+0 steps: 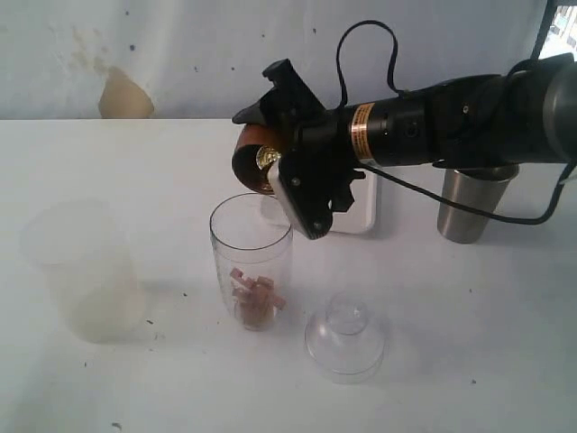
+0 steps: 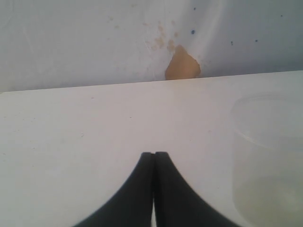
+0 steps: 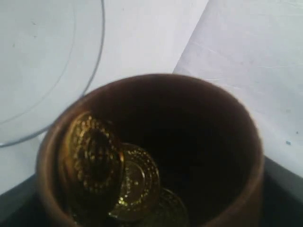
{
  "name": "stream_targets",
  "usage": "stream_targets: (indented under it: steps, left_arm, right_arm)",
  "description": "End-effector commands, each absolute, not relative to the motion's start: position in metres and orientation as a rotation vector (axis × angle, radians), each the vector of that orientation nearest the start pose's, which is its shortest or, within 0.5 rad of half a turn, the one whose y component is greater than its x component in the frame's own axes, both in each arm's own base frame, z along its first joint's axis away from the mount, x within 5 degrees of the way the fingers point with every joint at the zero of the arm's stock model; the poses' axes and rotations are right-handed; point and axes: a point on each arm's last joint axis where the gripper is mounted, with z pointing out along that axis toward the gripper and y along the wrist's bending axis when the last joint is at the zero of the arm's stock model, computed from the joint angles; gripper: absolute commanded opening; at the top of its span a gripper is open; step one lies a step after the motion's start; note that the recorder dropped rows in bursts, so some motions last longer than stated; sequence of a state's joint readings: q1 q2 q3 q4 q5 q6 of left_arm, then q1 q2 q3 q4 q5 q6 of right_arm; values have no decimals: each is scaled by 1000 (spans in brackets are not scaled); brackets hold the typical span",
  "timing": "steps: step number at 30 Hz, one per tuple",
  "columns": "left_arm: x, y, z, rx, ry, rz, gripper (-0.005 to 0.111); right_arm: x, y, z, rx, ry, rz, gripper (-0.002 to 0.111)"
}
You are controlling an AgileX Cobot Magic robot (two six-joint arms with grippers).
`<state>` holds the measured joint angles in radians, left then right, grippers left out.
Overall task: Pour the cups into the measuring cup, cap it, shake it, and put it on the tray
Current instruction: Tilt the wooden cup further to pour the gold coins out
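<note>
Your right gripper (image 1: 287,144) holds the wooden cup (image 1: 250,153) tilted just above the measuring cup (image 1: 251,257).
Gold coins (image 3: 116,177) sit inside it; your left gripper (image 2: 154,158) is closed, empty.

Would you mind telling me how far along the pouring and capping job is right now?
Done: brown pieces lie in the measuring cup. In hand: the right gripper tilts the wooden cup toward it, gold coins inside. Left: the cap lies on the table, so capping, shaking and setting on the tray remain. What the steel tumbler holds cannot be seen.
</note>
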<state>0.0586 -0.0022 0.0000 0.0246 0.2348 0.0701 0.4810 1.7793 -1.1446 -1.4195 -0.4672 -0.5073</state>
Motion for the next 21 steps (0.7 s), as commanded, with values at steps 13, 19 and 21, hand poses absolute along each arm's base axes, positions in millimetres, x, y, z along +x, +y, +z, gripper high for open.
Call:
stream_targets:
  steps: [13, 19, 21]
  left_arm:
    - [55, 4, 192, 19, 1716, 108, 0]
    - [55, 4, 192, 19, 1716, 108, 0]
    - [55, 4, 192, 19, 1716, 108, 0]
  right_arm:
    - [328, 224, 249, -1990, 304, -543, 0]
    - [327, 225, 250, -1991, 273, -553, 0]
    - [326, 225, 250, -1996, 240, -568, 0]
